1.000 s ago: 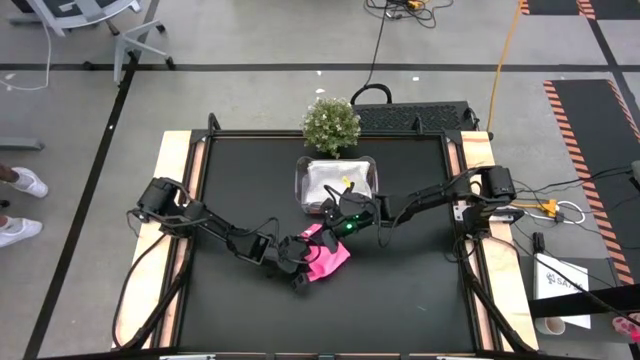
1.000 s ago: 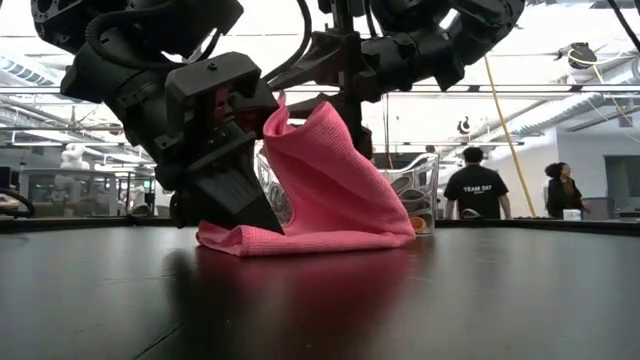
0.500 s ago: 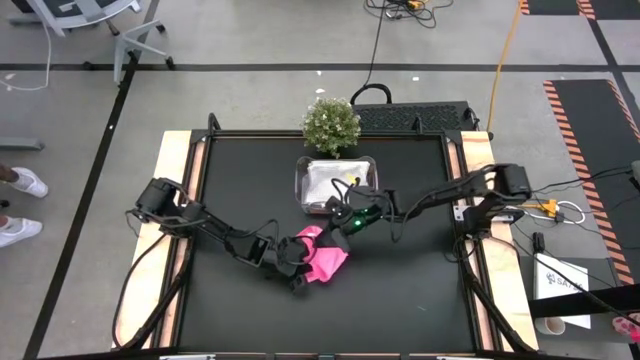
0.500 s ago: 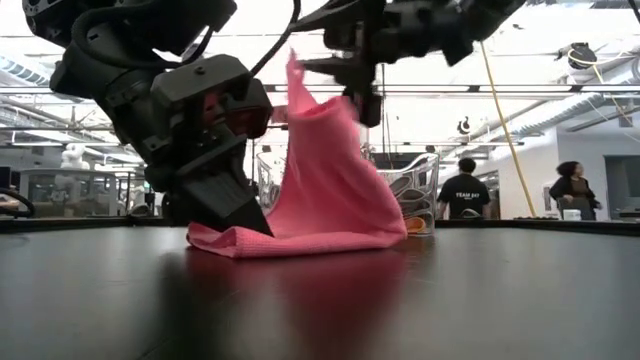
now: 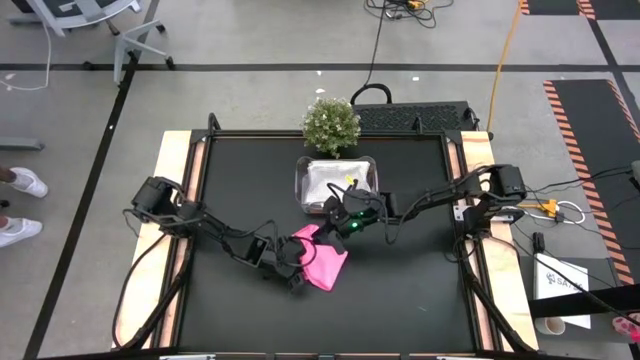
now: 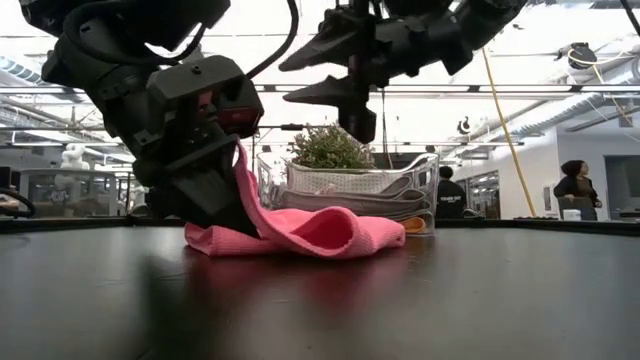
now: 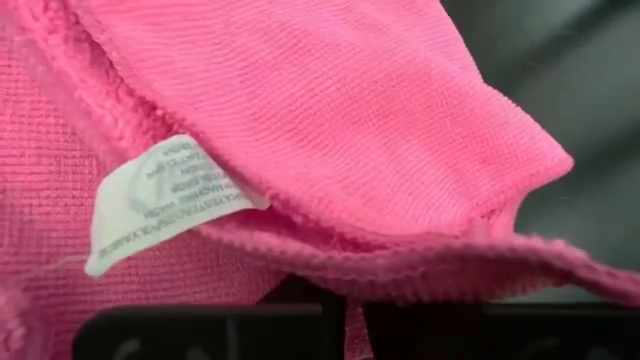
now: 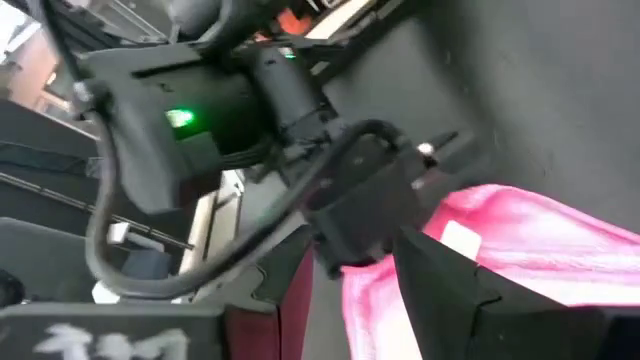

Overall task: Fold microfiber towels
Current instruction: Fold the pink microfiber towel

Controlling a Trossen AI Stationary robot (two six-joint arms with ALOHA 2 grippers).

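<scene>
The pink towel (image 5: 322,264) lies on the black table (image 5: 400,290) a little toward 7 o'clock of the table's centre, loosely doubled over itself. In the low view it (image 6: 300,232) is a low heap with a rounded fold bulging at its near edge.

The left gripper (image 5: 292,262) sits at the towel's 9 o'clock edge, low against the table, its jaws pinched on the cloth. The low view shows that gripper (image 6: 225,205) with pink fabric running up between its dark fingers. The left wrist view is filled with pink weave, with a white care label (image 7: 165,200) sewn at a hem.

The right gripper (image 5: 338,228) hangs just at 1 o'clock of the towel, above it and apart from it. Seen from table height its (image 6: 335,75) 2 fingers are spread and hold nothing. The right wrist view looks down past its own finger onto the left arm's wrist and the towel (image 8: 520,245).

At 12 o'clock of the towel stands a clear tub (image 5: 336,183), with a small potted plant (image 5: 331,124) beyond it at the table's far edge. In the room behind, a person (image 6: 580,190) stands at 3 o'clock.
</scene>
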